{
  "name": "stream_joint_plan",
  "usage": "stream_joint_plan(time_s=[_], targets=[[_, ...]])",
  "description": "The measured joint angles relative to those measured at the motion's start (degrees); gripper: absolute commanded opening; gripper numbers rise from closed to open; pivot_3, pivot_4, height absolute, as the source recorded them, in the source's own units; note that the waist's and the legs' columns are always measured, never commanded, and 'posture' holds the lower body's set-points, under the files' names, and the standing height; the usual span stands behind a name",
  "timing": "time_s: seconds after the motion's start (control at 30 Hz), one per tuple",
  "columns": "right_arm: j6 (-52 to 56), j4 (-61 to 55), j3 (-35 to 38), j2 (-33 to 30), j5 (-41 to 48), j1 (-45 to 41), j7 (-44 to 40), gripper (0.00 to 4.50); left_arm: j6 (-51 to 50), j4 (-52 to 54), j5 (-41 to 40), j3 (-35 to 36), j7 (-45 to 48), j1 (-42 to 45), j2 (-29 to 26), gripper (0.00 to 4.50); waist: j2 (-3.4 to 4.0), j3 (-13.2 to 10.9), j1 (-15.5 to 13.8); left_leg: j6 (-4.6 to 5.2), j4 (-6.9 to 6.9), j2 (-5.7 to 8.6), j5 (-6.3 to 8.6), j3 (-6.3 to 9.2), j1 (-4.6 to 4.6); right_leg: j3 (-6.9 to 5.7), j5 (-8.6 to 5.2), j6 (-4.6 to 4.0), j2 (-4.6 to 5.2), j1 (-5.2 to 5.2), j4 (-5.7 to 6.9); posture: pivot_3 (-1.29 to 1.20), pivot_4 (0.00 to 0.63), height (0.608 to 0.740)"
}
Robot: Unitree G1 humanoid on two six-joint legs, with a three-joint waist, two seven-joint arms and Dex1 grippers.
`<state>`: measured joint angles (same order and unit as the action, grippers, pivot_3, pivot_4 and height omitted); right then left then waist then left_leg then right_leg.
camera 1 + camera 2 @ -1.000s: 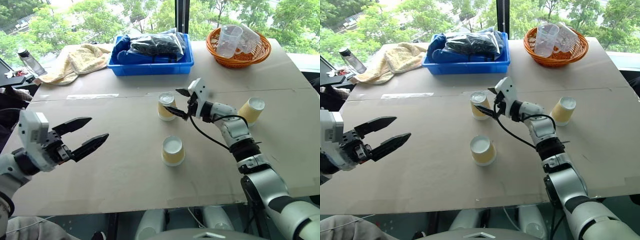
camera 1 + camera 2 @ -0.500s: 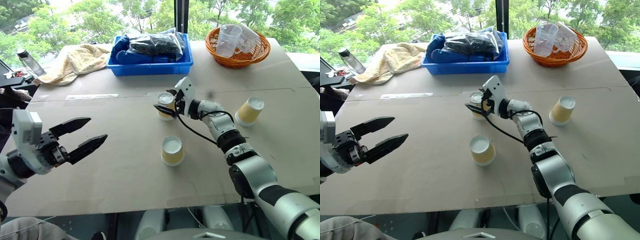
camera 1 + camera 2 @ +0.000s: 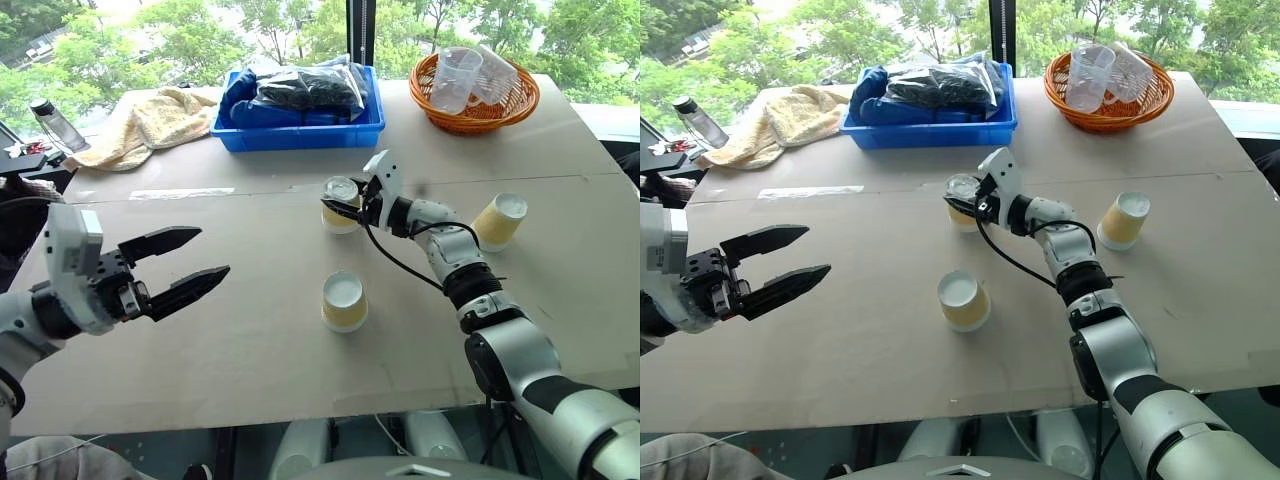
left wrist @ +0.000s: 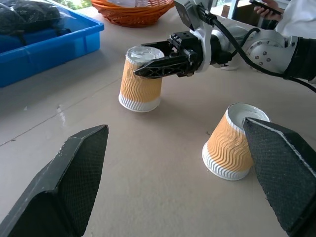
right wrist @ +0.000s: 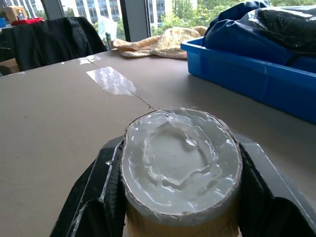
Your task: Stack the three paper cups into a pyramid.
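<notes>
Three paper cups stand upside down on the brown table (image 3: 200, 400), with ribbed tan sides and white bottoms facing up. My right gripper (image 3: 338, 207) is shut on the far cup (image 3: 341, 190), pinching it near its top, and the cup's top looks squeezed into an oval (image 5: 180, 158). The near cup (image 3: 344, 301) stands alone in the middle. The third cup (image 3: 500, 220) is off to the right. My left gripper (image 3: 212, 253) hovers open over the left side of the table, well away from the cups and holding nothing.
A blue bin (image 3: 300, 135) of dark bags stands at the back, and an orange basket (image 3: 480, 110) with clear plastic cups at the back right. A yellow towel (image 3: 150, 120) and a bottle (image 3: 52, 122) lie at the back left.
My right gripper reached left around the far cup and shut on it. My left gripper drifted slightly towards the middle, still open.
</notes>
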<state>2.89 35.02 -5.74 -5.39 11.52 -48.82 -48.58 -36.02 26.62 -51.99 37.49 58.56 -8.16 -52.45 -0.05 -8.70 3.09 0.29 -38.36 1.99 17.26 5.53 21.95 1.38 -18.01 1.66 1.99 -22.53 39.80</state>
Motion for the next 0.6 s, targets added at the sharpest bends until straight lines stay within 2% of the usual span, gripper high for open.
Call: stream_joint_plan(time_s=[0.13, 0.17, 0.3, 0.4, 0.6], targets=[[6.0, -17.2, 0.0, -8.8, 3.0, 11.0, -5.4, 2.0, -0.2, -0.3, 0.0, -5.4, 1.9, 4.5, -1.8, 4.5, 0.0, 0.0, -0.7, 0.01, 0.0, 0.0, 0.01, 0.01, 0.07, -0.01, 0.0, 0.0, 0.02, -0.06, -0.04, 0.0, 0.15, 0.74], [9.0, -24.7, 0.0, -13.3, 5.0, 16.3, -7.5, 2.0, -0.3, -0.6, 0.0, -8.2, 3.0, 7.7, -2.3, 4.5, 0.01, 0.0, -0.9, 0.01, 0.0, 0.0, 0.01, 0.03, 0.1, -0.04, 0.0, 0.0, 0.02, -0.07, -0.04, 0.0, 0.15, 0.74], [17.7, -43.9, 0.9, -23.4, 11.2, 30.9, -11.7, 2.0, -0.2, -3.0, 0.6, -15.1, 7.5, 13.7, -4.7, 4.5, 0.06, 0.0, -0.6, 0.02, 0.04, -0.03, 0.01, -0.06, 0.02, 0.05, 0.0, 0.0, -0.02, -0.07, -0.01, 0.0, 0.15, 0.74], [21.3, -51.0, 1.3, -26.3, 14.4, 36.5, -12.2, 2.0, 0.1, -5.2, 2.0, -18.8, 10.6, 16.9, -5.8, 4.5, 0.05, -0.1, 0.2, 0.07, 0.05, -0.06, 0.04, -0.2, -0.14, 0.18, 0.0, 0.0, -0.07, -0.04, 0.1, 0.0, 0.15, 0.74], [22.3, -55.6, -0.3, -26.6, 14.8, 39.0, -10.6, 2.0, 1.6, -9.4, 4.9, -24.2, 16.1, 22.1, -6.2, 4.5, -0.13, -0.2, 0.1, 0.05, -0.02, -0.07, 0.02, -0.22, -0.13, 0.17, 0.0, 0.0, -0.08, -0.03, 0.09, 0.0, 0.15, 0.74]])
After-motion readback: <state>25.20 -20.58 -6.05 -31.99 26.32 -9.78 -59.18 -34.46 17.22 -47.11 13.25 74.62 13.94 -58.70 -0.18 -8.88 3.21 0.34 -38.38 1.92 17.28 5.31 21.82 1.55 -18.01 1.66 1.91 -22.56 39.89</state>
